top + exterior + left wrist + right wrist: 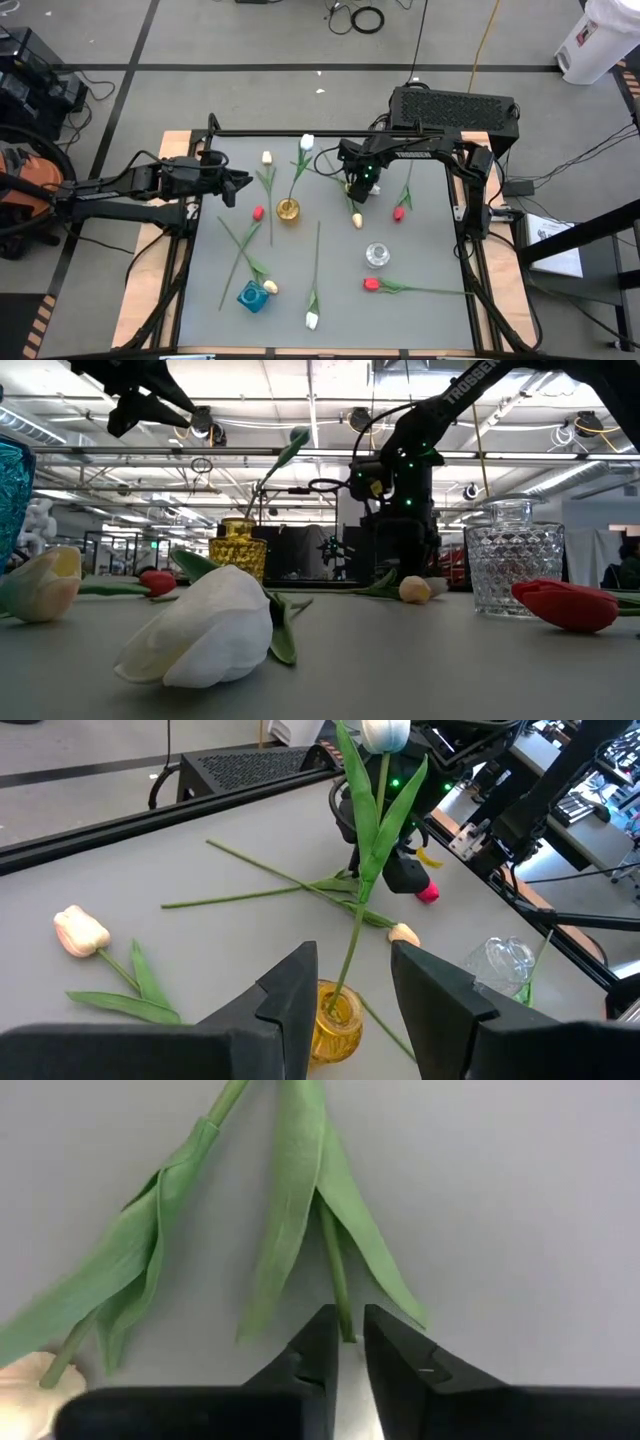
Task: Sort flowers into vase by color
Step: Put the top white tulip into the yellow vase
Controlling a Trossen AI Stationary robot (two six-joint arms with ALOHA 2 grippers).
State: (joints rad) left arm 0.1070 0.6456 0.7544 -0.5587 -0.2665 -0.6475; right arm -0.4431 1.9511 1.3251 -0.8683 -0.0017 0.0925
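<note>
- Right gripper (350, 1342), lower centre of the right wrist frame: fingers pinching a green stem (336, 1275) on the grey table (520, 1190).
- Left gripper (352, 988): fingers spread raised to the left of the yellow vase (337, 1016) holding a white tulip (384, 734).
- Remaining flowers (372, 284): scattered across the high view's centre.

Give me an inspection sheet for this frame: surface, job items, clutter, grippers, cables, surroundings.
Surface: grey table, wood-edged.
Job's things: white tulip stands in yellow vase; clear vase and blue vase empty; other tulips lie loose.
Clutter: nothing seen.
Grippers: right gripper low at the table, jaws nearly closed around a green stem; left gripper raised, jaws open, empty.
Cables: coiled cable on the floor beyond the table.
Surroundings: black box behind the table.
</note>
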